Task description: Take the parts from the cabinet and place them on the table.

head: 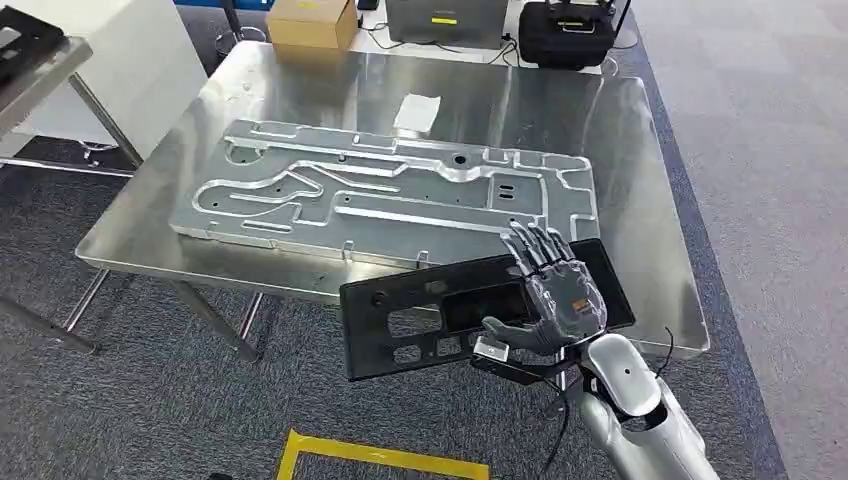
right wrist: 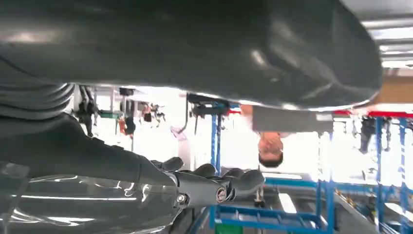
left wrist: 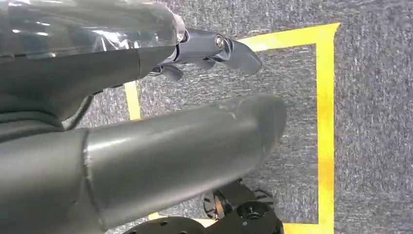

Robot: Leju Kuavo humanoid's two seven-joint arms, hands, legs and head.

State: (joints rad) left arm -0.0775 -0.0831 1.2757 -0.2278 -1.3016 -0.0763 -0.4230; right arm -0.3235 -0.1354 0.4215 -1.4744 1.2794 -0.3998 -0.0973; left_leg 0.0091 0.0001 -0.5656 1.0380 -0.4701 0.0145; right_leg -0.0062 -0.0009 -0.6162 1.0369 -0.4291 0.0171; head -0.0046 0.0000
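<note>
A flat black panel [head: 440, 315] with cut-outs lies across the front edge of the metal table [head: 640, 180], its near left part sticking out past the edge. In the head view my right hand [head: 553, 295] is over the panel's right part, fingers stretched out and spread. I cannot tell whether it touches the panel. In the right wrist view nothing sits between the thumb [right wrist: 195, 48] and the fingers [right wrist: 219, 187]. My left hand [left wrist: 146, 107] hangs over the carpet, its fingers [left wrist: 219, 51] apart from the thumb and holding nothing.
A large machined aluminium plate [head: 380, 190] takes up the middle of the table, with a small white bag [head: 417, 112] behind it. A cardboard box [head: 312, 22] and black cases stand beyond the far edge. Yellow tape [head: 380, 458] marks the carpet. A person [right wrist: 270, 141] stands far off.
</note>
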